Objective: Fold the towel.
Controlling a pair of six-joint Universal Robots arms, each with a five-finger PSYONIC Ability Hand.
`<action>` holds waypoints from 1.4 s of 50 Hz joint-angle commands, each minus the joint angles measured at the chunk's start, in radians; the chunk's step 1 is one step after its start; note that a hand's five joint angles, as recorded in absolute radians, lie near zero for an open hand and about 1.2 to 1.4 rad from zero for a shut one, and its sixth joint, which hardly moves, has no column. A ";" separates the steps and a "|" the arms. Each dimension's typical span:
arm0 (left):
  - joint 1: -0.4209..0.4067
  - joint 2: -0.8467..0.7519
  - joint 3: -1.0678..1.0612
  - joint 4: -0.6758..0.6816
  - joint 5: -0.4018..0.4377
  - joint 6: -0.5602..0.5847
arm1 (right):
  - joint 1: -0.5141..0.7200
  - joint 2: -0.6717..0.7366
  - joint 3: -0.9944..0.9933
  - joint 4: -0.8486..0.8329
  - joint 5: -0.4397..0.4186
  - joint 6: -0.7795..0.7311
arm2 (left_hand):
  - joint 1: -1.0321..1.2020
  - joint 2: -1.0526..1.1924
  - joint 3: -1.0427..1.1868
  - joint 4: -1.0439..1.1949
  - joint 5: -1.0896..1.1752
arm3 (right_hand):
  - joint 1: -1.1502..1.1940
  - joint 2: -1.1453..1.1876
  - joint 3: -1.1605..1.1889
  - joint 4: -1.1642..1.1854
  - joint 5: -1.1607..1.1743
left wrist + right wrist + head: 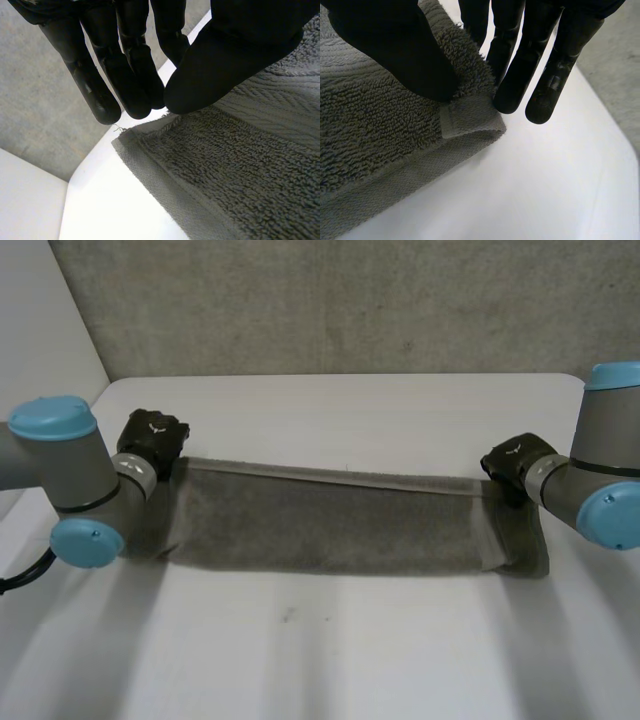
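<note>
1. The grey towel point(330, 525) lay stretched along the far half of the white surface point(330, 660), stopping well short of its left edge and its right edge. Its far hem ran taut between the two hands.
2. The left hand point(152, 440) pinched the far-left corner, thumb point(240, 45) on the pile and fingers straight behind it.
3. The right hand point(515, 465) pinched the far-right corner the same way, thumb point(395, 45) on top.
4. Each hand's back bore a small white mark, too small to read.

A white worktop point(330, 660) carries one grey towel point(330, 525), spread as a long strip across its middle.
</note>
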 commanded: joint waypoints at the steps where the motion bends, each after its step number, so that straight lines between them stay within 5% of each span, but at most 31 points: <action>1: -0.010 -0.032 0.015 0.014 0.003 0.000 | 0.010 0.015 -0.019 -0.107 0.014 -0.005 | 0.192 0.177 0.180 0.178 0.181 | -0.154 -0.367 -0.389 -0.389 -0.362; 2: -0.010 -0.037 0.018 0.015 0.000 0.002 | 0.010 0.015 -0.019 -0.107 0.014 -0.005 | 0.172 0.157 0.160 0.158 0.161 | -0.157 -0.371 -0.393 -0.393 -0.366; 3: -0.010 -0.037 0.018 0.015 0.000 0.002 | 0.012 0.018 -0.019 -0.124 0.018 -0.005 | 0.172 0.157 0.160 0.158 0.160 | -0.559 -0.772 -0.794 -0.794 -0.767; 4: -0.010 -0.039 0.021 0.021 -0.004 0.002 | 0.013 0.022 -0.019 -0.142 0.027 -0.005 | -0.099 -0.114 -0.111 -0.112 -0.110 | -0.787 -1.001 -1.023 -1.023 -0.996; 6: -0.010 -0.039 0.023 0.035 -0.009 0.000 | 0.013 0.019 -0.020 -0.170 0.041 -0.006 | -0.295 -0.310 -0.307 -0.309 -0.306 | -0.787 -1.001 -1.023 -1.023 -0.996; 7: -0.010 -0.037 0.023 0.051 -0.012 0.000 | 0.013 0.019 -0.020 -0.170 0.041 -0.006 | -0.667 -0.682 -0.679 -0.681 -0.678 | -0.787 -1.001 -1.023 -1.023 -0.996; 8: -0.010 -0.037 0.023 0.051 -0.012 0.000 | 0.015 0.015 -0.025 -0.200 0.058 -0.005 | -0.671 -0.686 -0.683 -0.684 -0.682 | -0.787 -1.001 -1.023 -1.023 -0.996; 9: -0.009 -0.034 0.021 0.069 -0.014 0.000 | 0.016 0.009 -0.025 -0.228 0.075 0.000 | -1.030 -1.045 -1.042 -1.043 -1.041 | -0.787 -1.001 -1.023 -1.023 -0.996; 18: -0.013 0.067 -0.029 0.129 -0.021 -0.007 | 0.013 -0.126 0.050 -0.271 0.110 0.064 | -1.030 -1.045 -1.042 -1.043 -1.041 | -0.787 -1.001 -1.023 -1.023 -0.996; 28: -0.032 0.209 -0.175 0.117 -0.023 -0.015 | 0.005 -0.424 0.392 -0.264 0.035 0.143 | -1.030 -1.045 -1.042 -1.043 -1.041 | -0.787 -1.001 -1.023 -1.023 -0.996; 36: -0.026 0.394 -0.348 0.081 -0.017 -0.247 | -0.034 -0.531 0.659 -0.271 -0.058 0.178 | -1.030 -1.045 -1.042 -1.043 -1.041 | -0.787 -1.001 -1.023 -1.023 -0.996; 40: -0.017 0.472 -0.431 0.045 -0.012 -0.441 | -0.064 -0.534 0.739 -0.287 -0.080 0.238 | -1.030 -1.045 -1.042 -1.043 -1.041 | -0.786 -0.999 -1.021 -1.021 -0.994; 45: -0.003 0.507 -0.488 0.035 -0.009 -0.547 | -0.105 -0.524 0.816 -0.377 -0.100 0.313 | -1.030 -1.045 -1.042 -1.043 -1.041 | -0.712 -0.926 -0.948 -0.948 -0.921; 50: 0.006 0.515 -0.511 0.035 -0.012 -0.559 | -0.151 -0.470 0.851 -0.475 -0.147 0.330 | -1.030 -1.045 -1.042 -1.043 -1.041 | -0.446 -0.660 -0.681 -0.682 -0.655; 65: 0.010 0.512 -0.531 0.038 -0.011 -0.559 | -0.171 -0.387 0.825 -0.480 -0.164 0.319 | -1.030 -1.045 -1.042 -1.043 -1.041 | -0.351 -0.565 -0.587 -0.587 -0.560; 70: 0.010 0.512 -0.539 0.040 -0.009 -0.559 | -0.174 -0.378 0.822 -0.480 -0.166 0.319 | -1.030 -1.045 -1.042 -1.043 -1.041 | -0.125 -0.339 -0.361 -0.361 -0.334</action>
